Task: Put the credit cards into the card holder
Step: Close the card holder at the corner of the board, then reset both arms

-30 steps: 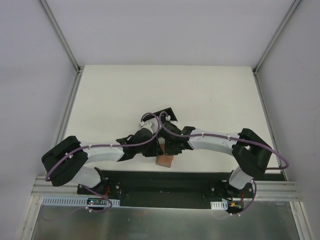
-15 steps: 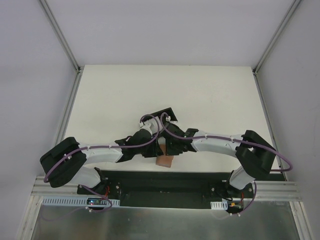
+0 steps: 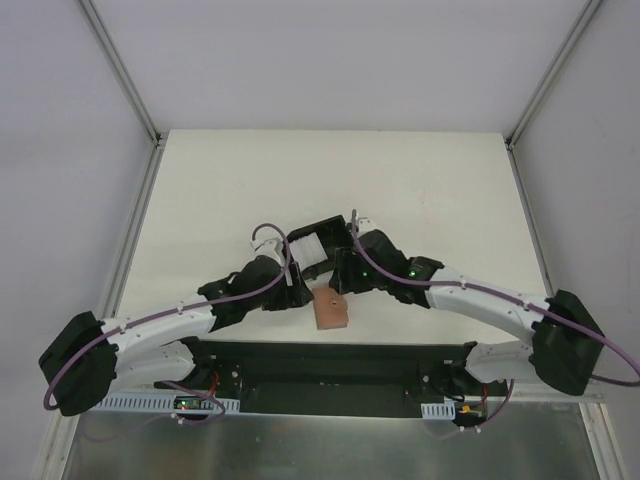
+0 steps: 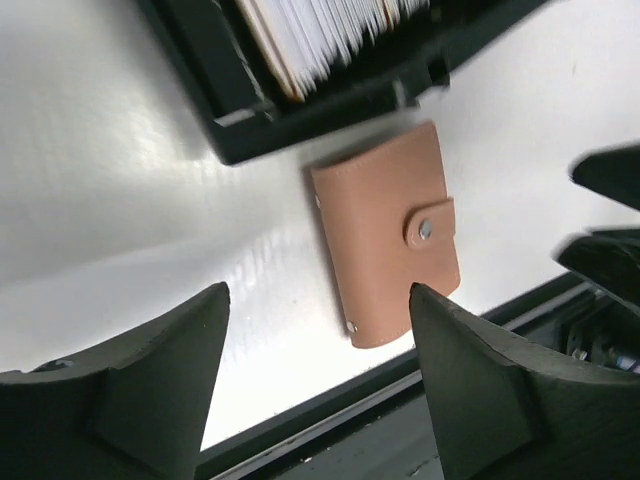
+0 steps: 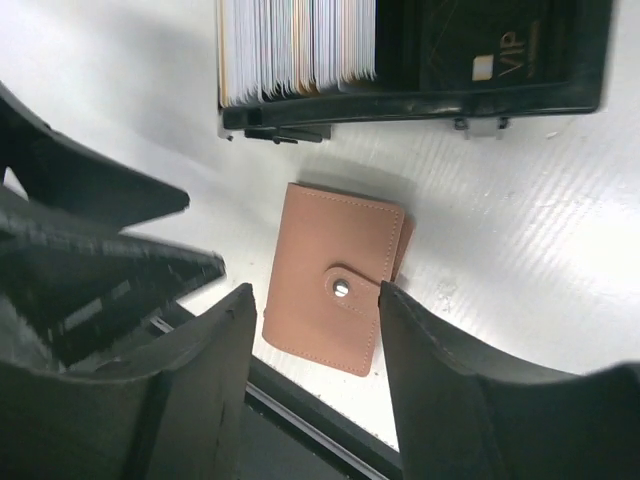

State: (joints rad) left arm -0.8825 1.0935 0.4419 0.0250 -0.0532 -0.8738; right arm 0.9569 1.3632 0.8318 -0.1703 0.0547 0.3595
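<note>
The card holder [image 3: 330,311] is a tan wallet lying flat and snapped shut near the table's front edge. It also shows as the card holder [image 4: 385,245] in the left wrist view and the card holder [image 5: 335,275] in the right wrist view. My left gripper [image 4: 315,292] hangs above it, open, with nothing between its fingers. My right gripper [image 5: 315,290] is open too, raised over the holder's snap tab and not touching it. From above, the left gripper [image 3: 300,292] and right gripper [image 3: 345,283] stand apart just behind the holder. The credit cards are in view in the black box.
A black box [image 5: 400,60] with a row of upright white-edged cards [image 5: 295,45] stands right behind the holder, mostly in view between the wrists as the black box [image 3: 325,232] from above. A dark rail [image 3: 330,360] runs along the table's front edge, close to the holder.
Both grippers have opened and lifted off the card holder. It now lies flat and uncovered instead of tucked between the two grippers. Both arms have stretched out wider.
</note>
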